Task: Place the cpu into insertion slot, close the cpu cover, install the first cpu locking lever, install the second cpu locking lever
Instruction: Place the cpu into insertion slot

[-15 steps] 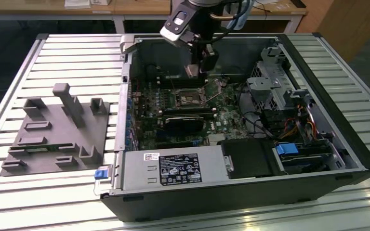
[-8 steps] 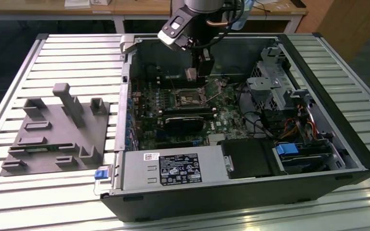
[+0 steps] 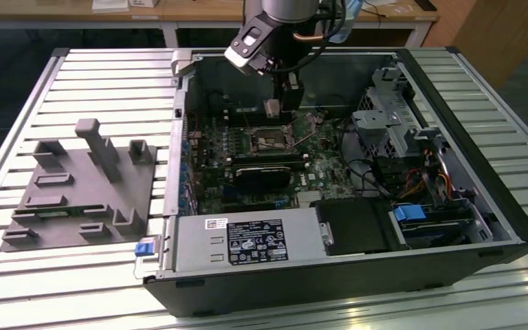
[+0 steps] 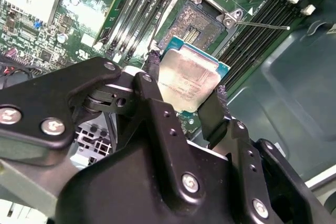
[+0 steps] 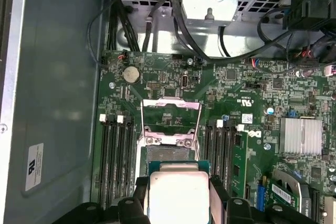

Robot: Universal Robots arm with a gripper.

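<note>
One arm [image 3: 287, 14] reaches into one open case [image 3: 337, 285] lying on the slatted desk [image 3: 108, 75]. In the exterior view a single grey fixture [image 3: 80, 185] sits on the desk at 9 o'clock from the case. The end effector [image 4: 187, 85] has two black fingers [image 4: 153, 72], which pinch the one cpu [image 4: 190, 74] by opposite edges, with its silvery top facing the cameras in both wrist views. The cpu hangs over the board, near the one slot [image 5: 170, 154] but not seated in it; in the exterior view it lies at 12 o'clock from the slot. The first wrist view shows the one cover [image 5: 171, 104] standing open off the slot, with green board visible through its square window. It also shows two banks of long black memory slots [image 5: 118, 161], one on either side of the slot, one coin cell [image 5: 131, 73] and one finned heatsink [image 5: 300, 136]. The second wrist view looks past the black linkage of the end effector. It shows the slot's dark centre bare and one thin lever [image 4: 262, 25] jutting out beside the rim.
</note>
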